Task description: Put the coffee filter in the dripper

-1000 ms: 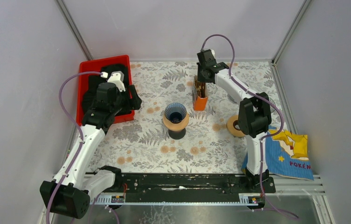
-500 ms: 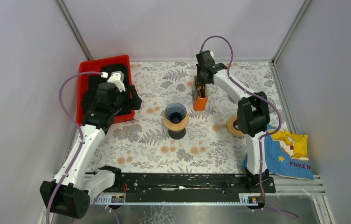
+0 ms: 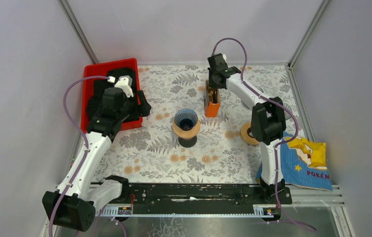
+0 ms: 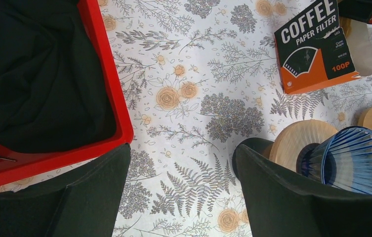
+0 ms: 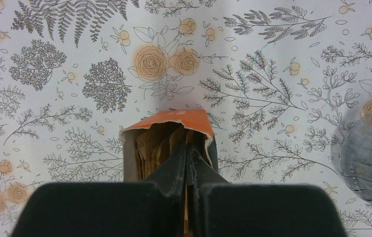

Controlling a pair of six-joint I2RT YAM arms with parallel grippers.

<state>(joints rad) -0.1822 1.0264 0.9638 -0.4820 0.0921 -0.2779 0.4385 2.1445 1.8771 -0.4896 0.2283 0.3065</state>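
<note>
The coffee filters [image 5: 159, 148] are brown ribbed papers standing packed on edge inside an orange and black box [image 4: 317, 49] printed "COFFEE FILTER", its top torn open. The box stands upright on the flowered table [image 3: 164, 148], just beyond the dripper [image 3: 187, 120] and to its right.

The right claw [image 5: 186, 148] reaches down at a slant into the open top of the box. Its fingers are pressed together to a thin slit among the papers, and one coffee filter edge looks caught between them.

The dripper is a blue ribbed cone, open end up, seated in a tan ring on a black foot. Nothing lies inside it.

The left claw [image 4: 181, 150] hangs left of the dripper, spread wide and holding nothing, with bare table between its fingers. The right-hand finger sits close to the dripper's tan ring in the left wrist view.

Farther left of the dripper is a red bin [image 3: 86, 98] with a black cloth [image 4: 35, 74] bundled in it. A roll of tape [image 3: 247, 132] lies flat to the dripper's right.
</note>
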